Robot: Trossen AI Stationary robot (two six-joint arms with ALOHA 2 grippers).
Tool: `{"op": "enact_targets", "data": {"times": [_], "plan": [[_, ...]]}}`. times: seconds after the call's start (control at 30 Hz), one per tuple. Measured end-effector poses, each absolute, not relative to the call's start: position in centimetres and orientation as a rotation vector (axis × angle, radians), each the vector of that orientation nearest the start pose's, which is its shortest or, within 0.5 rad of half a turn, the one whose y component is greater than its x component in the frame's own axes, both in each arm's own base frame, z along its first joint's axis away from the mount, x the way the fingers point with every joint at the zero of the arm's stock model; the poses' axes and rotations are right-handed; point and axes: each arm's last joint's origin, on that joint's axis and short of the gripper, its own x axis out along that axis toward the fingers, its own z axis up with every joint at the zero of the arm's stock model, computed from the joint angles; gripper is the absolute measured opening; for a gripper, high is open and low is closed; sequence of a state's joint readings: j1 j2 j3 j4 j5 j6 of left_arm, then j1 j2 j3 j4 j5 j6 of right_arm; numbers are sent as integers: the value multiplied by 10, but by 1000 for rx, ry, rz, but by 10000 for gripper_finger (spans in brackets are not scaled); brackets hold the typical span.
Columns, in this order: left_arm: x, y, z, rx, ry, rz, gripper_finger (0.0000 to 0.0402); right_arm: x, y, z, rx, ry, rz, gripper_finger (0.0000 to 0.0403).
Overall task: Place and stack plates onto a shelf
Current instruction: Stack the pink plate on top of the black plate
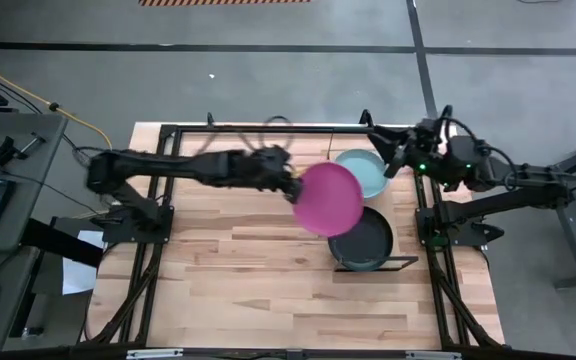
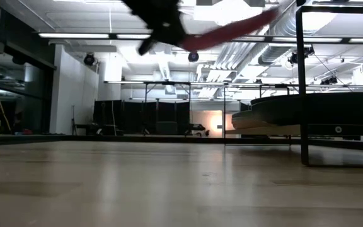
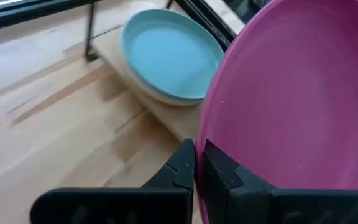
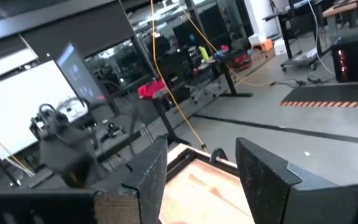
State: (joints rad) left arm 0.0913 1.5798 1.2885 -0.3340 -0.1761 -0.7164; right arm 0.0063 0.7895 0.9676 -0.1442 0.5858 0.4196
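Note:
My left gripper point(image 1: 290, 185) is shut on the magenta pink plate point(image 1: 330, 197), which is held in the air over the shelf; the gripper also shows in the left wrist view point(image 3: 197, 163). The light teal plate point(image 1: 361, 172) lies on top of a pale plate on the far end of the shelf point(image 3: 173, 124). The black plate point(image 1: 361, 240) lies on the shelf's near end. My right gripper point(image 1: 400, 155) is open and empty at the table's far right edge, beyond the teal plate. My left gripper pinches the magenta plate's rim point(image 3: 209, 144) on the plate's left side, one finger on each face. The fingers come from the table's left, slanting downward. The plate is lifted clear of the shelf and the other plates, and it is tilted point(image 2: 232, 28).
The shelf's dark wire frame point(image 1: 403, 262) stands out at its near right corner. A tall dark frame post point(image 2: 304, 88) stands by the shelf in the low view. Bare plank tabletop point(image 1: 238, 280) stretches to the left and near side of the shelf.

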Motion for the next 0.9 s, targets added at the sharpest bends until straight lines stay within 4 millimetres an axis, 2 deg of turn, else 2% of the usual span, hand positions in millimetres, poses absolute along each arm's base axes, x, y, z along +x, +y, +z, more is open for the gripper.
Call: {"op": "enact_targets", "data": {"times": [0.2,0.37,0.5,0.8,0.9], "plan": [[419,34,280,-570,555,434,0,149,-15,400,423,-174,-560,172],[454,32,260,-502,596,405,1,154,-15,397,417,-152,-561,172],[466,25,251,-479,620,343,1,158,-15,393,432,-124,-552,172],[476,3,232,-411,641,306,11,169,-14,385,416,-62,-563,172],[481,0,220,-412,655,302,18,171,-14,384,413,-53,-564,172]]}}
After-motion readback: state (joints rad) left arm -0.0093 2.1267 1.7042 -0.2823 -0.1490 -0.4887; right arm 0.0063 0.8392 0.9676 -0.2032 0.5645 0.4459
